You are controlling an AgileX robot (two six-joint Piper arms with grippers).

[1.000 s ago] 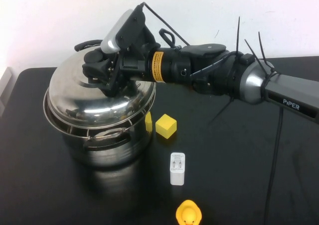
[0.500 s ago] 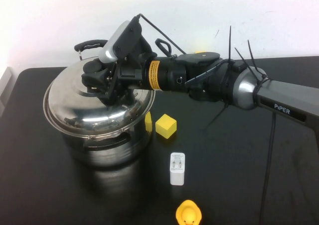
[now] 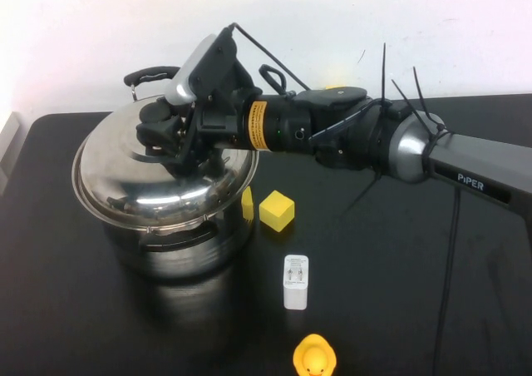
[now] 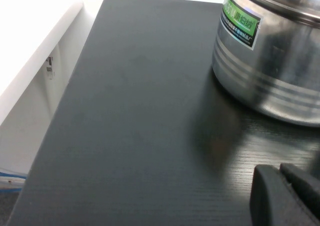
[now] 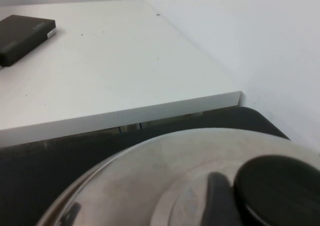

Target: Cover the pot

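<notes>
The big shiny steel pot (image 3: 179, 247) stands on the left of the black table, its black handle (image 3: 150, 76) at the back. The domed steel lid (image 3: 158, 185) lies level on the pot's rim. My right gripper (image 3: 170, 139) reaches in from the right and is open around the lid's black knob, which shows in the right wrist view (image 5: 275, 191) with one finger (image 5: 217, 201) against it. My left gripper (image 4: 282, 186) is shut and empty, low over the table beside the pot (image 4: 270, 76); it is out of the high view.
A yellow cube (image 3: 277, 210), a white charger (image 3: 296, 281) and a yellow duck (image 3: 314, 358) lie right of and in front of the pot. A small yellow piece (image 3: 247, 203) sits against the pot. A white surface (image 4: 40, 71) borders the table's left edge.
One second ago the lid sat tilted and off-centre on the pot; my right gripper has lowered it level onto the rim. The gripper has also opened a little.
</notes>
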